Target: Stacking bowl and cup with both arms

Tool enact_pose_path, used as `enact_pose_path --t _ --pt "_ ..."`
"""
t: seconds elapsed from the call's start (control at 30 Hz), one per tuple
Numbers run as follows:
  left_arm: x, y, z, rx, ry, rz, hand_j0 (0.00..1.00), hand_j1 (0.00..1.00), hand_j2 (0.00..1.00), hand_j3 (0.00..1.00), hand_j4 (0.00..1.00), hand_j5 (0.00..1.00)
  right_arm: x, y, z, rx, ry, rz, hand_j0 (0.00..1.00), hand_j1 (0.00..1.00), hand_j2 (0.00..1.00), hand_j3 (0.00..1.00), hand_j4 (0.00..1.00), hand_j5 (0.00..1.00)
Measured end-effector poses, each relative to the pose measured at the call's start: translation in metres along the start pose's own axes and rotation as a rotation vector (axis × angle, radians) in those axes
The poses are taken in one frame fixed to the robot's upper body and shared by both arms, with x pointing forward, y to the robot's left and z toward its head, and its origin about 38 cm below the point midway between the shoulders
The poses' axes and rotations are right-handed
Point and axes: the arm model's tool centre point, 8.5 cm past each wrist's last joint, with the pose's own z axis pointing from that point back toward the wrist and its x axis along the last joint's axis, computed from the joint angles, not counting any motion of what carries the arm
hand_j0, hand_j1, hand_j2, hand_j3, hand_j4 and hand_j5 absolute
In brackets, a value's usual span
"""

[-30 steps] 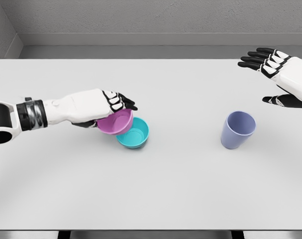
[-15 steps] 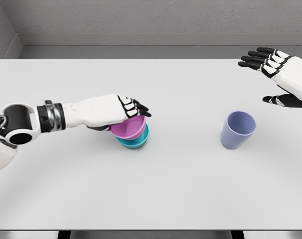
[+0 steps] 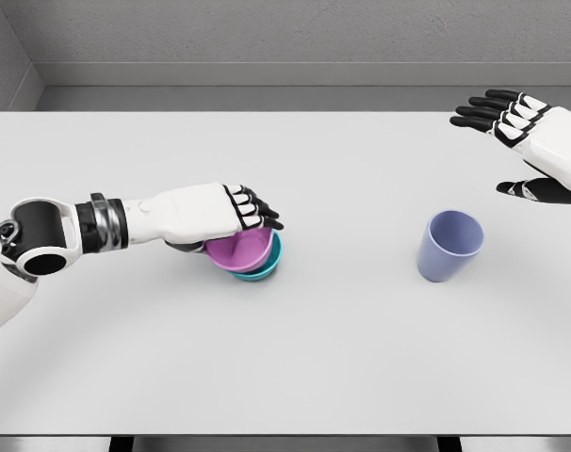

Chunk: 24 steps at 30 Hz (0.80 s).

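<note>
A pink bowl [image 3: 240,250] is held tilted over a teal bowl [image 3: 267,266] left of the table's middle. My left hand [image 3: 231,229] is curled over the pink bowl's rim, gripping it from the left, its black fingertips [image 3: 267,217] on the far edge. A lavender cup [image 3: 449,245] stands upright to the right, untouched. My right hand [image 3: 519,151] hovers above and behind the cup at the right edge, fingers spread, holding nothing.
The white table [image 3: 285,358] stretches across the view, with a grey wall behind its far edge. The right forearm leaves the picture at the right edge.
The left hand carried the pink bowl rightward and lowered it toward the teal bowl; it is still held tilted. The right hand and cup stayed still.
</note>
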Motion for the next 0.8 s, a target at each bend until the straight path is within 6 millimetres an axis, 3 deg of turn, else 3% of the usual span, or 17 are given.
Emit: enact_pose_path --t 0.37,0.5,0.6,0.7,0.8 --pt "-0.006 0.003 0.009 -0.004 0.016 -0.009 1.00 1.00 1.00 1.00 1.00 1.00 -0.001 0.000 0.001 0.002 0.002 0.001 1.00 1.00 1.00 1.00 1.00 1.00" --pt "-0.016 0.000 0.032 -0.030 0.043 0.005 1.00 1.00 1.00 1.00 1.00 1.00 -0.002 0.003 0.003 0.009 0.009 -0.004 1.00 1.00 1.00 1.00 1.00 1.00" --pt "-0.025 0.000 0.060 -0.034 0.067 0.050 1.00 1.00 1.00 1.00 1.00 1.00 -0.006 0.005 0.006 0.014 0.024 -0.008 1.00 1.00 1.00 1.00 1.00 1.00" --pt "-0.034 0.000 0.086 -0.046 0.096 0.082 1.00 1.00 1.00 1.00 1.00 1.00 -0.007 -0.008 0.007 -0.002 0.029 0.020 1.00 1.00 1.00 1.00 1.00 1.00" --pt "-0.046 -0.003 0.113 -0.068 0.152 0.110 1.00 1.00 1.00 1.00 1.00 1.00 -0.011 -0.010 0.009 0.171 0.040 0.057 1.00 1.00 1.00 1.00 1.00 1.00"
